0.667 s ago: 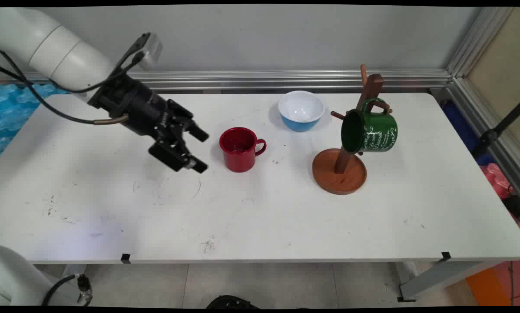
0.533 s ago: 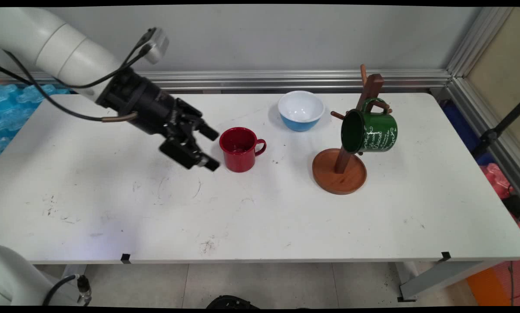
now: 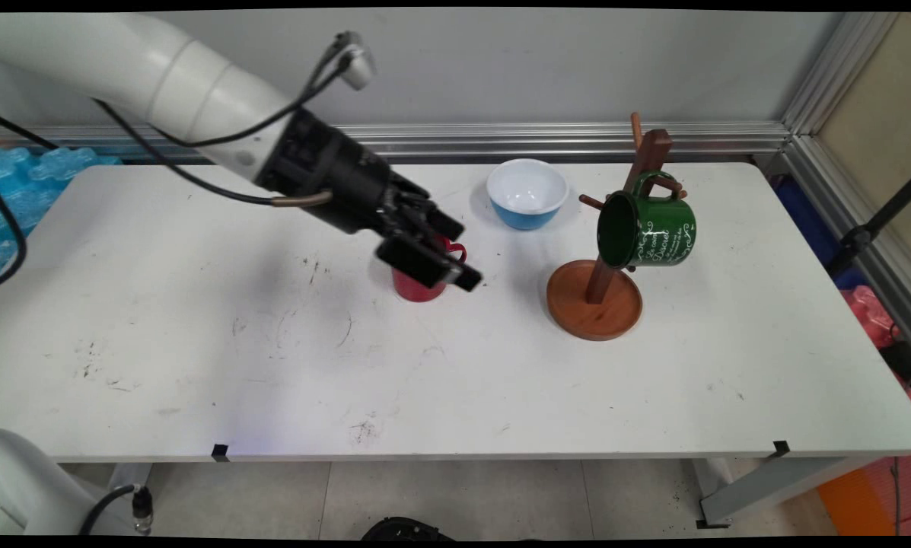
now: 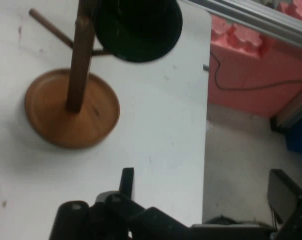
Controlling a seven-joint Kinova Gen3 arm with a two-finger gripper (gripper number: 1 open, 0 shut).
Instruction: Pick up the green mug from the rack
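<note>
My black gripper [image 3: 459,255] is open and hangs over a red mug [image 3: 415,290] in the main view, hiding most of it; only the mug's lower body and a bit of its handle show. Whether the fingers touch the mug I cannot tell. In the hand view the gripper [image 4: 205,192] has nothing between its fingers, and the red mug is out of sight. To the right stands a wooden mug tree [image 3: 595,303] [image 4: 71,110] with a green mug [image 3: 648,231] [image 4: 138,22] hung on a peg.
A blue bowl with a white inside [image 3: 527,192] sits behind the red mug toward the wall. The white table [image 3: 196,365] ends at the right near the mug tree, with pink and blue items on the floor beyond it.
The arm has swung right: the gripper went from left of the red mug to over it, covering most of the mug. Mug, bowl and mug tree stay put.
</note>
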